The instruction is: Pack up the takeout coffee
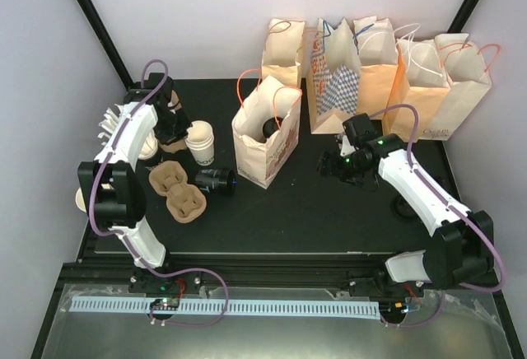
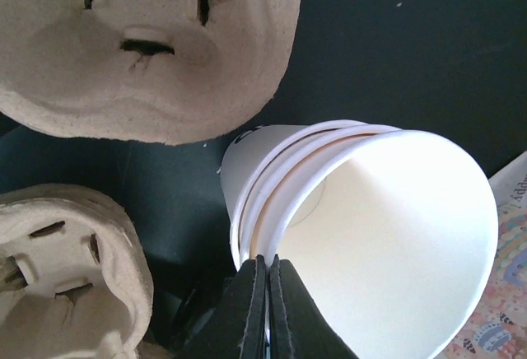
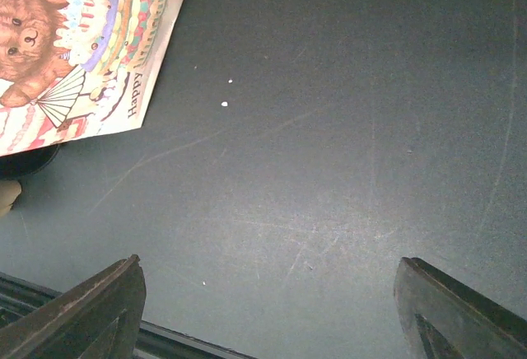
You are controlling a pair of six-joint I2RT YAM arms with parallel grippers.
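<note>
1. Lettering: "Happy" reads along the printed side of the open bag (image 1: 262,160) in the right wrist view, next to a brown cartoon teddy bear and a striped fan. The word after it is not legible.
2. Print on the bag at far right (image 1: 436,108) is too small to read. So is a dark mark on the outermost of the nested cups (image 2: 395,227).
3. The takeout coffee (image 1: 268,128) shows only as a round black lid inside the open bag, near the middle of the counter (image 1: 313,211). Its cup body is hidden by the paper walls.
4. The nested cups are smooth cream paper with rolled rims and stand at 9 o'clock from the open bag.
5. Two cup carriers (image 1: 177,192) of rough brown moulded pulp, slotted and rounded, lie at 8 o'clock from the bag. A dark cylinder (image 1: 214,182) lies on its side just beside them.
6. The left tool (image 2: 268,289) has its fingers pressed to a hairline at the cups' rims. I cannot tell whether paper is caught between them.
7. The right tool (image 3: 272,314) has its fingers spread wide over scratched matte counter, at 3 o'clock from the open bag and apart from it.
8. More paper bags, one of them blue-checked (image 1: 338,79), line the 12-to-2 o'clock edge.
</note>
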